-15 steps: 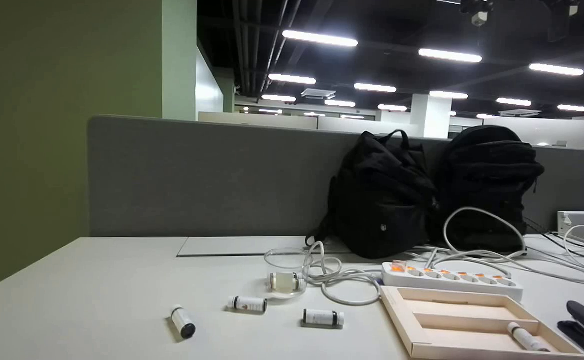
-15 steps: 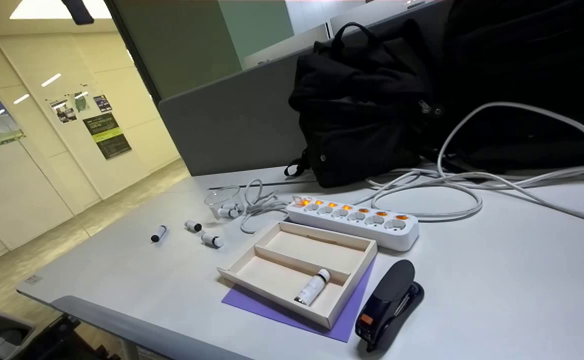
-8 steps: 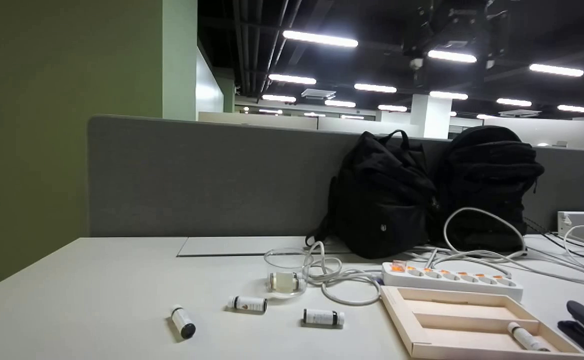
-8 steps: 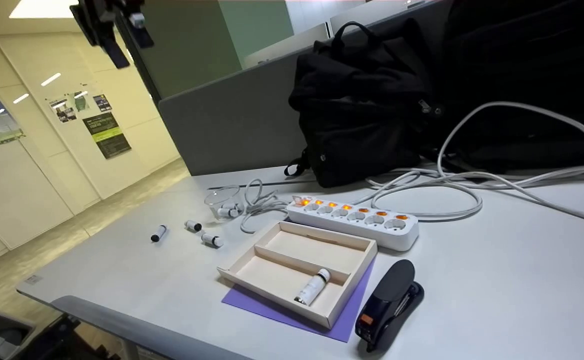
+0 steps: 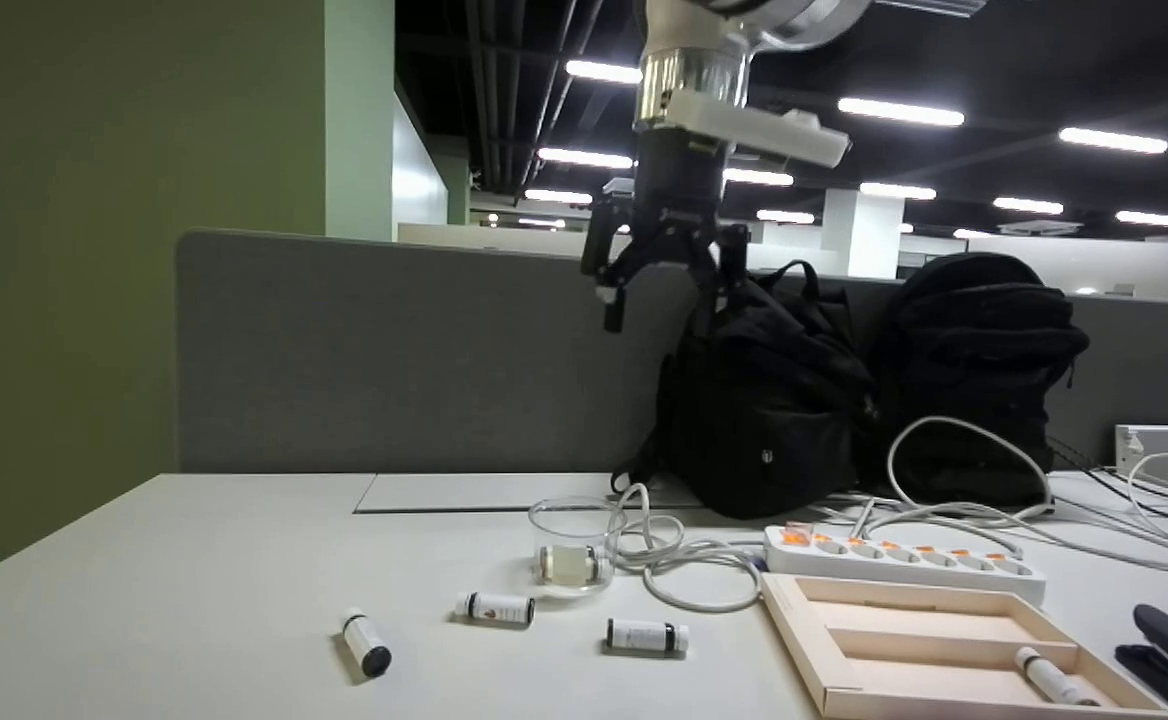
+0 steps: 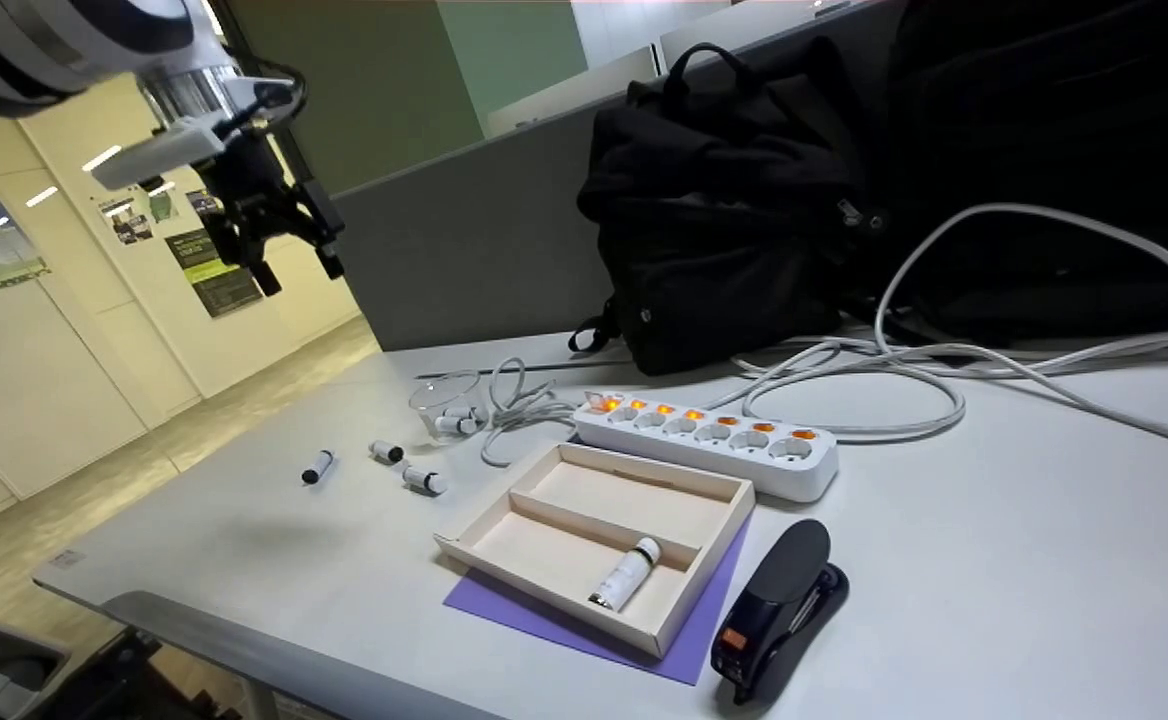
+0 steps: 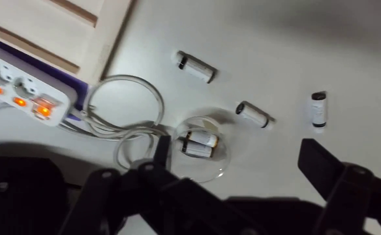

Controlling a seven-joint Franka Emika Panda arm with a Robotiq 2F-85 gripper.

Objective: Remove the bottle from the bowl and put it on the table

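A clear bowl [image 5: 576, 530] stands on the off-white table [image 5: 194, 580]; it also shows in an exterior view [image 6: 441, 397]. In the wrist view two small white-labelled bottles, one [image 7: 202, 138] beside the other [image 7: 197, 149], lie on their sides in the bowl [image 7: 206, 171]. Three similar bottles lie on the table nearby, at left [image 5: 366, 643], middle [image 5: 496, 608] and right [image 5: 647, 636]. My gripper [image 5: 661, 315] is open and empty, high above the table. It also shows in an exterior view [image 6: 298, 272]. In the wrist view the bowl appears near the left fingertip, between the open fingers [image 7: 235, 153].
A pale wooden tray [image 6: 584, 524] holds another bottle [image 6: 626, 574] and sits on purple paper [image 6: 689, 655]. A white power strip [image 6: 704, 445], grey cables [image 5: 694, 580], a black stapler [image 6: 784, 610] and black backpacks [image 5: 764, 400] stand around. A grey partition [image 5: 394, 360] runs behind.
My arm and gripper have come down from the top edge of both exterior views, moving leftward in an exterior view, toward the area above the bowl. The bottles and bowl have not moved.
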